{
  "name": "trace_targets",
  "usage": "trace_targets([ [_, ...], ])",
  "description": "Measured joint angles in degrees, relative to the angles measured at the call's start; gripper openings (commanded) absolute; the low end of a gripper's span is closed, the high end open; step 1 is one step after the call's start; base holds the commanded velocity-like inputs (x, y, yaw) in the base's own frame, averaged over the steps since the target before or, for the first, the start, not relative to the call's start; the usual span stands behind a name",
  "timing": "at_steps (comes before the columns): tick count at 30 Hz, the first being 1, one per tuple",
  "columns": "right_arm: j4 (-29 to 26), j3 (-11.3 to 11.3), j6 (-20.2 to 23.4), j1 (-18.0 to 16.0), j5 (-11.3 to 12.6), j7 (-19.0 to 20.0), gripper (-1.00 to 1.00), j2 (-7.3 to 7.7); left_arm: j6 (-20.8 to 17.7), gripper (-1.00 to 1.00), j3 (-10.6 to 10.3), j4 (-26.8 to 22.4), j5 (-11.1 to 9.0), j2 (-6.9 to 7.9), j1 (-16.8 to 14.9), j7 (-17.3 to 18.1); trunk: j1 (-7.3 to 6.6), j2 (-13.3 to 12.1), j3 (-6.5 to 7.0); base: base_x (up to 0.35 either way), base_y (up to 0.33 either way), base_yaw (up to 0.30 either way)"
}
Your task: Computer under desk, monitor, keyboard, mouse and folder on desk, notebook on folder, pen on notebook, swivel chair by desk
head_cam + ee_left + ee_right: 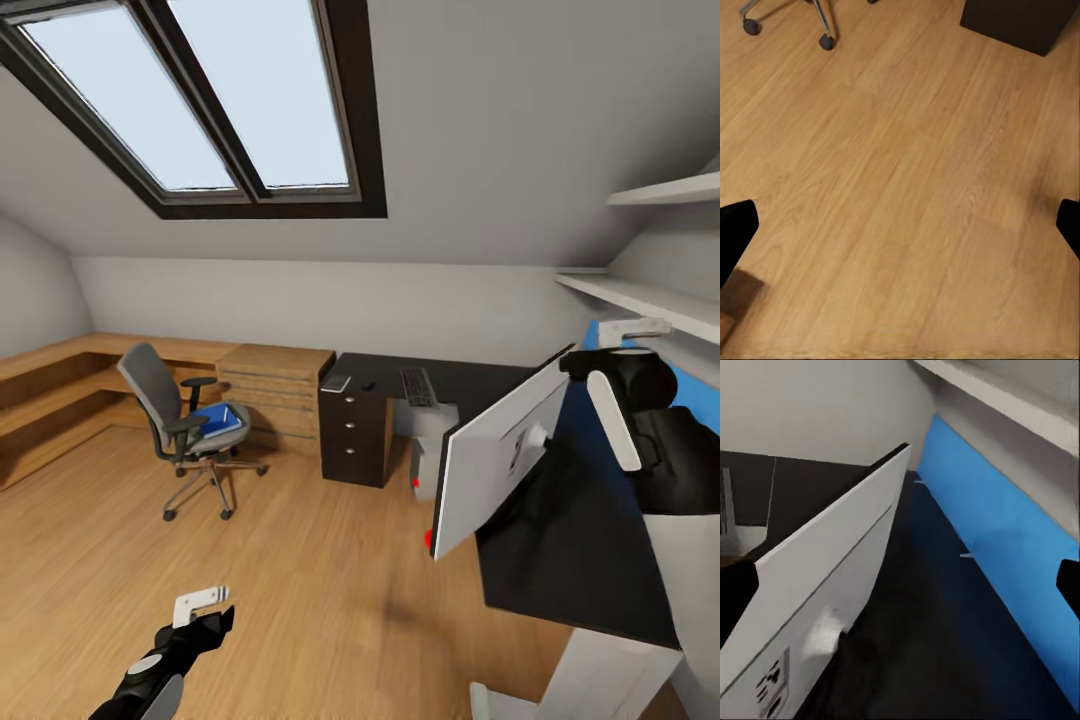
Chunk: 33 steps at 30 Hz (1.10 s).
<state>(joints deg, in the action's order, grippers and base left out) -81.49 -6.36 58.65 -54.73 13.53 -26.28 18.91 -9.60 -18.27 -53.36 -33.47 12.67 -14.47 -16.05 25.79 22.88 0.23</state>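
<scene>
The white-backed monitor (497, 455) stands tilted on the black desk (580, 560), its lower corner past the desk's edge. My right gripper (577, 362) is open beside the monitor's (832, 577) upper corner, fingers spread wide. Further along the desk lie the keyboard (417, 387), the mouse (368, 385) and a grey flat item (336, 383). Under the desk stands the white computer tower (432, 450). The grey swivel chair (165, 400) holds the blue folder (218, 421). My left gripper (203, 600) hangs open over the wooden floor (900, 187).
A wooden dresser (278, 388) and low wooden benches (60, 385) line the far wall. The desk's black drawer unit (355, 435) is beside the chair. White shelves (650, 295) and a blue panel (997, 532) border the desk on the right. Chair casters (825, 41) are in the left wrist view.
</scene>
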Motion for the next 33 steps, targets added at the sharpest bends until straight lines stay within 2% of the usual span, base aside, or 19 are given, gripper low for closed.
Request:
trace_targets([
  [3, -1.95, 2.55, -0.82, 4.46, 0.17, 0.04, 1.00, -0.20, 0.03, 1.00, -0.02, 0.14, 0.00, -0.02, -0.01, 0.00, 0.00, -0.01, 0.00, -0.281, -0.039, 0.000],
  [6, -2.60, 3.28, -3.08, 8.61, 0.18, -0.03, 1.00, -0.47, 0.05, 1.00, -0.02, 0.20, -0.01, -0.24, -0.01, -0.02, -0.01, -0.02, 0.00, -0.150, -0.198, 0.000],
  [13, -4.06, 3.83, -14.97, 20.68, 0.36, -1.90, 1.00, -1.47, 0.28, 1.00, 0.01, 2.98, 0.08, -2.18, -0.01, 0.12, -0.03, -0.01, 0.00, -0.027, -0.291, 0.000],
  [14, -3.56, 3.85, -18.17, 22.71, 0.42, -2.14, 1.00, -2.06, 0.31, 1.00, 0.01, 3.28, 0.11, -2.33, -0.01, 0.14, -0.03, -0.01, -0.01, -0.006, -0.267, 0.000],
  [16, -2.53, 3.84, -21.94, 24.96, 0.30, -2.56, 1.00, -2.91, 0.35, 1.00, 0.00, 3.48, 0.13, -2.44, -0.01, 0.18, -0.03, -0.01, 0.00, -0.004, -0.187, 0.000],
  [19, 3.56, 3.86, -34.81, 30.92, 0.28, -5.37, 1.00, -6.26, 0.43, 1.00, 0.01, 3.73, 0.16, -2.59, -0.01, 0.21, -0.03, -0.01, -0.01, -0.001, -0.064, 0.000],
  [20, 6.18, 3.87, -39.16, 32.06, 0.35, -6.30, 1.00, -7.07, 0.45, 1.00, 0.01, 3.79, 0.17, -2.63, -0.01, 0.20, -0.03, -0.01, -0.01, -0.001, -0.031, 0.000],
  [21, 7.66, 3.88, -41.36, 32.52, 0.38, -6.66, 1.00, -7.38, 0.46, 1.00, 0.01, 3.83, 0.17, -2.68, -0.01, 0.19, -0.03, -0.01, 0.00, 0.000, -0.010, 0.000],
  [22, 14.43, 3.94, -51.11, 33.67, 0.70, -7.57, 1.00, -8.13, 0.51, 1.00, 0.01, 4.50, 0.17, -3.18, 0.00, 0.20, -0.04, 0.00, -0.01, 0.000, -0.006, 0.000],
  [23, 17.82, 3.92, -55.00, 33.96, 0.80, -7.73, 1.00, -8.30, 0.54, 1.00, -0.01, 5.11, 0.23, -3.47, -0.01, 0.18, -0.02, -0.03, 0.00, 0.000, -0.005, 0.000],
  [25, 22.17, 3.92, -59.25, 34.16, 0.53, -7.82, 1.00, -8.46, 0.56, 1.00, 0.02, 6.09, 0.24, -3.87, -0.01, 0.16, -0.03, -0.01, 0.00, 0.000, -0.002, 0.000],
  [26, 27.48, 3.81, -63.70, 34.31, 0.46, -8.03, 1.00, -8.84, 0.87, 1.00, 0.06, 7.91, 0.20, -4.14, 0.00, 0.15, -0.03, -0.01, -0.02, 0.000, -0.001, 0.000],
  [29, 32.70, 3.83, -67.69, 34.35, 0.47, -8.03, 1.00, -10.24, 2.78, 1.00, 0.09, 12.72, 0.14, -4.53, 0.00, 0.33, -0.02, -0.01, -0.01, 0.000, 0.000, 0.000],
  [31, 36.53, 3.83, -68.86, 34.36, 0.52, -7.97, 1.00, -10.89, 5.16, 1.00, 0.10, 16.29, 0.15, -5.12, -0.01, 0.47, -0.02, -0.01, 0.00, 0.000, 0.000, 0.000],
  [32, 40.83, 3.81, -70.72, 34.39, 0.68, -7.78, 1.00, -11.29, 8.34, 1.00, 0.23, 19.88, 0.05, -5.88, 0.00, 0.54, -0.03, -0.01, -0.02, 0.000, 0.000, 0.000],
  [33, 41.86, 3.76, -71.43, 34.36, 0.55, -7.70, 1.00, -11.37, 9.00, 1.00, 0.23, 20.79, 0.09, -6.07, -0.01, 0.52, -0.02, -0.01, 0.00, 0.000, 0.000, 0.000],
])
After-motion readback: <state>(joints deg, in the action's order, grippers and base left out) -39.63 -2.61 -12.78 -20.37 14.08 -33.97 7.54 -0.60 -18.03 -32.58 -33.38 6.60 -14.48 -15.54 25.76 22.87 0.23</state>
